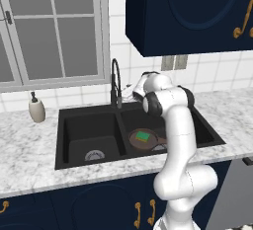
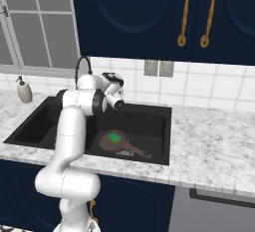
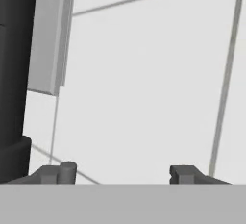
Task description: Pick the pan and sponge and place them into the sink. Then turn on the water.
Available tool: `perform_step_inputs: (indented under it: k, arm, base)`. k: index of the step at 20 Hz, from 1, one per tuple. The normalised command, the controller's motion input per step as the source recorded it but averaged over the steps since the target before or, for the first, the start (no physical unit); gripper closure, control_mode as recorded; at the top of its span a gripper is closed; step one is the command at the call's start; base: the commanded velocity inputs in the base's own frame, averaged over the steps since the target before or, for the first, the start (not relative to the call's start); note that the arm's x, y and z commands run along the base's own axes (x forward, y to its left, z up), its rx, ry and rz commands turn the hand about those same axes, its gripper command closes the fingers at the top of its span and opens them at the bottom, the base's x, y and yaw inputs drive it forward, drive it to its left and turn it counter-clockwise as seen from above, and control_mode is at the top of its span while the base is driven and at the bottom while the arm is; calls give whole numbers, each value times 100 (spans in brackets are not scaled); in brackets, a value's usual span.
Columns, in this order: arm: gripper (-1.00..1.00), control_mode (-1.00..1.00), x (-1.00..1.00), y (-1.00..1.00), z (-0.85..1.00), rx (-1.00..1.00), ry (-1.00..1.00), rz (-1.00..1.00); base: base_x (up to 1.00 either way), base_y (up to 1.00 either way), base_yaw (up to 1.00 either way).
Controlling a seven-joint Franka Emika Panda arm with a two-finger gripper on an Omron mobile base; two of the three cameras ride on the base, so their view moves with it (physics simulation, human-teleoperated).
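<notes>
White wall tile fills the background behind the gripper (image 3: 122, 172), whose jaws stand apart with nothing between them, just beside the black faucet (image 1: 116, 83). Below, the sponge (image 2: 115, 137) lies in the pan (image 2: 112, 140), which rests in the sink (image 2: 149, 149)'s right basin. Water seems the step left.
</notes>
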Motion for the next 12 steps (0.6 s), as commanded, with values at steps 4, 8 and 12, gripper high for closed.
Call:
perform_step_inputs:
  k: [4, 8, 12]
  arm:
    - [100, -100, 28, -9, -15, 0, -1, -7]
    - [100, -100, 3, -43, -36, -1, -1, -7]
    - [100, -100, 1, -77, -41, 0, 0, -5]
  base:
    - [0, 0, 0]
    - [0, 0, 0]
    - [0, 0, 0]
